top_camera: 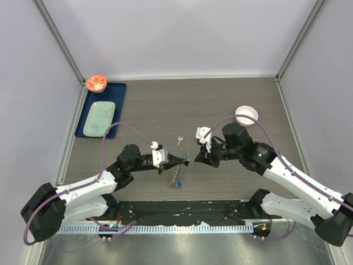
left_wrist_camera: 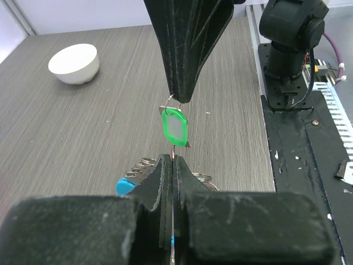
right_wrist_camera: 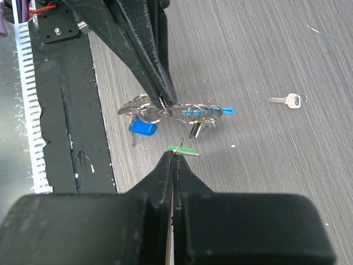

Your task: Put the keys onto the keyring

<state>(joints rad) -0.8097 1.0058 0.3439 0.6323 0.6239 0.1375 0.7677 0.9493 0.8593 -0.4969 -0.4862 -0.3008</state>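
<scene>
Your right tool [left_wrist_camera: 180, 98] pinched the green key [left_wrist_camera: 175, 126], its flat face turned toward your left tool [left_wrist_camera: 172, 161], which was clamped on the keyring [right_wrist_camera: 190, 111].

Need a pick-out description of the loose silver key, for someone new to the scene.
On the grey wood-grain table, start at the white bowl and go left, slightly nearer the robot. The silver key lies there alone. Unlike the gripped green-headed key or the chain keyring, it is plain metal and untouched.
</scene>
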